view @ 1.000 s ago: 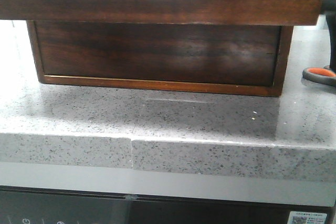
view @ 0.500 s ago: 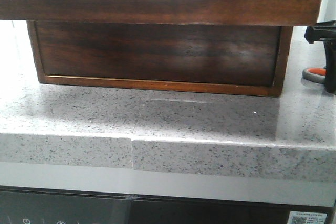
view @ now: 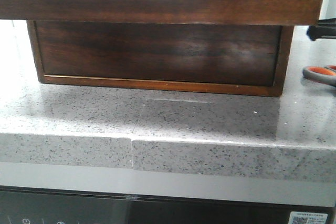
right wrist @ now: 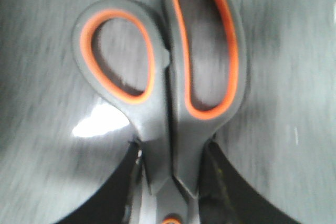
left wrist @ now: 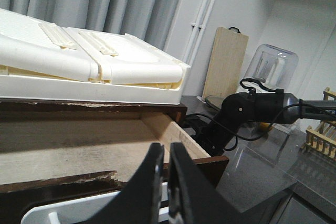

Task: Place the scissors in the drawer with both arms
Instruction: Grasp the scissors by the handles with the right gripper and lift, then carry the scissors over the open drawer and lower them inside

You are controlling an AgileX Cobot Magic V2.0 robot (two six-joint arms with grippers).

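Note:
The drawer (view: 157,3) is pulled out; its dark brown front fills the top of the front view, with a strip of the white inside above it. Its white rim also shows in the left wrist view (left wrist: 63,214). My left gripper (left wrist: 167,182) hangs over that rim, its fingers nearly together with nothing seen between them. The scissors (view: 320,74), grey handles with orange lining, show at the far right of the counter. In the right wrist view, my right gripper (right wrist: 170,187) has its fingers pressed against both sides of the scissors' (right wrist: 168,77) neck, just below the loops.
The brown cabinet body (view: 157,53) stands on a speckled stone counter (view: 157,124) with its front edge close by. A white plastic piece (left wrist: 79,61) lies on the cabinet. Behind the right arm (left wrist: 247,114) are a wooden board (left wrist: 226,61), a clear jar (left wrist: 270,66) and a rack (left wrist: 320,140).
Half a second ago the right gripper stood in front of the scissors in the front view; now only a dark part shows higher at the right edge. The drawer has not moved.

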